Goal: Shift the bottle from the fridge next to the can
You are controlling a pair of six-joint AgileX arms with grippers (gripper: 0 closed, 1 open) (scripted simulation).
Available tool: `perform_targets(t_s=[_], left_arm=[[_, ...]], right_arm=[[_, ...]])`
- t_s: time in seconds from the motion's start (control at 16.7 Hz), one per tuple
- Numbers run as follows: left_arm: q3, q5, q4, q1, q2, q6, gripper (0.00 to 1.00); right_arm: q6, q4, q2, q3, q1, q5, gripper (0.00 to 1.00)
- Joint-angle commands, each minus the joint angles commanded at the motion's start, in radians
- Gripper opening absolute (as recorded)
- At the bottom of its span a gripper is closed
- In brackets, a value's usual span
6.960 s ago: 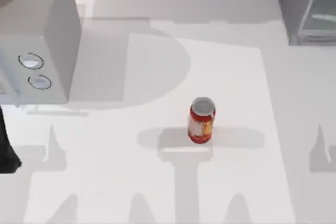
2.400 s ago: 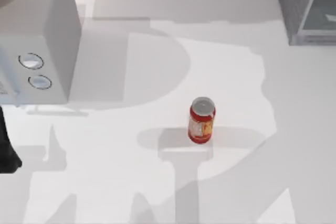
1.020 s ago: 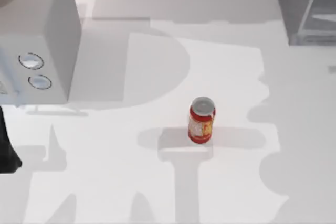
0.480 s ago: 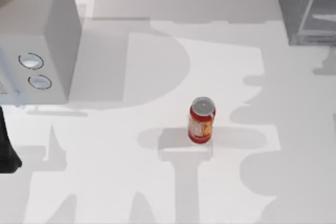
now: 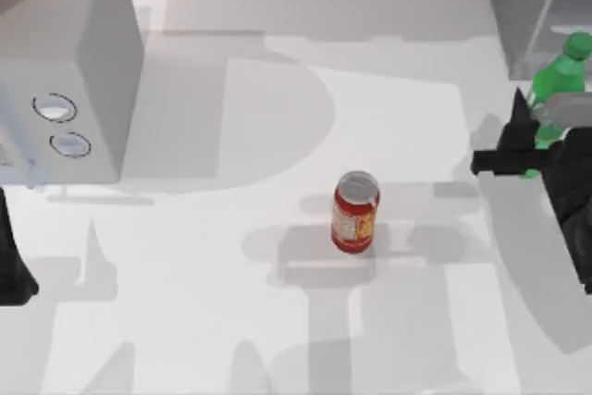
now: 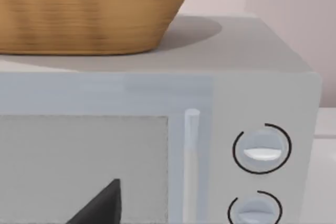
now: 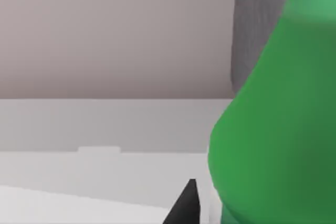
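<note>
Since half a second ago, right gripper [image 5: 529,141] has entered at tabletop's [image 5: 277,321] right edge, clamped on bottle [image 5: 558,80], just outside fridge [image 5: 527,6]. Can [image 5: 355,213] unmoved mid-tabletop, bare surface between. Left arm parked far left.

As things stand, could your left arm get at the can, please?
Probably yes: the can stands alone mid-table with bare table between it and the left arm, parked at the left edge by the white box.
</note>
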Motion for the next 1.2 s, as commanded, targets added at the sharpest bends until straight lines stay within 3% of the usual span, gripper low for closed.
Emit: perform_targets(t_s=[0.12,0.3,0.96,1.2], left_arm=[[0.000,0.000,0.000,0.000,0.000,0.000,1.00],[0.000,0.000,0.000,0.000,0.000,0.000,1.00],[0.000,0.000,0.000,0.000,0.000,0.000,1.00],[0.000,0.000,0.000,0.000,0.000,0.000,1.00]], right_arm=[[0.004,0.039,-0.012,-0.065,0.113,0.112,0.00],[0.008,0.067,-0.033,-0.127,0.203,0.201,0.00],[0.009,0.070,-0.037,-0.135,0.212,0.210,0.00],[0.009,0.070,-0.037,-0.135,0.212,0.210,0.30]])
